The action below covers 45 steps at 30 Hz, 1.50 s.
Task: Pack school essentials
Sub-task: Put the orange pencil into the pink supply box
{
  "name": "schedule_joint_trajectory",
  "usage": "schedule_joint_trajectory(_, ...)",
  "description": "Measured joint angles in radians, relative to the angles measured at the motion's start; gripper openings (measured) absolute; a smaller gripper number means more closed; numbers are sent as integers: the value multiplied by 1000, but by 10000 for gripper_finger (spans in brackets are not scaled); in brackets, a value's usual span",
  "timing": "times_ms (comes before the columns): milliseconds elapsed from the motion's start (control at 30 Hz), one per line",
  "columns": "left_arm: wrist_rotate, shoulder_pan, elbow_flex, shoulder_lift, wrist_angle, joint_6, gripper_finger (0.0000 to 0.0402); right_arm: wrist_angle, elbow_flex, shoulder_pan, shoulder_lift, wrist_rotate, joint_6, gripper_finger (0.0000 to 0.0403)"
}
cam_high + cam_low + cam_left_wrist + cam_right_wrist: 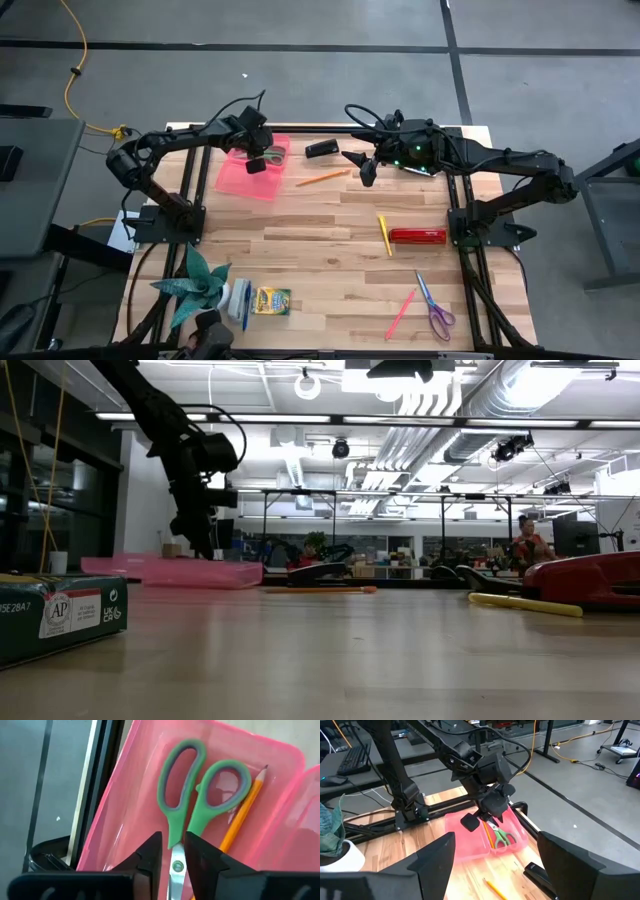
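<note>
Two items in pink case (pixel 125 810) | left wrist and right wrist: green-handled scissors (pixel 195 795), orange pencil (pixel 242 810) | left gripper (pixel 172 851) released.

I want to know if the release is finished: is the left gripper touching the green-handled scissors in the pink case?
Cannot tell. In the left wrist view the left gripper is open over the green-handled scissors, but whether a finger touches them can't be made out.

Grey floor (pixel 300 25); ceiling strip lights (pixel 400 422)
</note>
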Motion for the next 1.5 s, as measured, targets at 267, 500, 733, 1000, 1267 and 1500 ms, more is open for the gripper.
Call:
schedule_joint_trajectory(267, 161, 1, 64, -127, -59, -196, 124, -20, 0, 0, -1, 0, -37, 275)
schedule_joint_trajectory(500, 483, -53, 60, -381, 117, -574, 140, -202, 0, -5, -4, -46, -44, 275)
schedule_joint_trajectory(733, 430, -309, -110, -633, 507, -845, 141, -113, -162, 0, -60, -115, -3, 275)
schedule_joint_trajectory(1000, 229, -536, -231, -776, 628, -791, 141, 213, -330, -1, -110, -256, 71, 275)
schedule_joint_trajectory(1267, 241, -557, -229, -818, 615, -741, 141, 249, -329, -1, -107, -195, 138, 275)
schedule_joint_trajectory(1500, 243, -556, -229, -827, 610, -764, 141, -104, -86, -76, 93, -149, 131, 275)
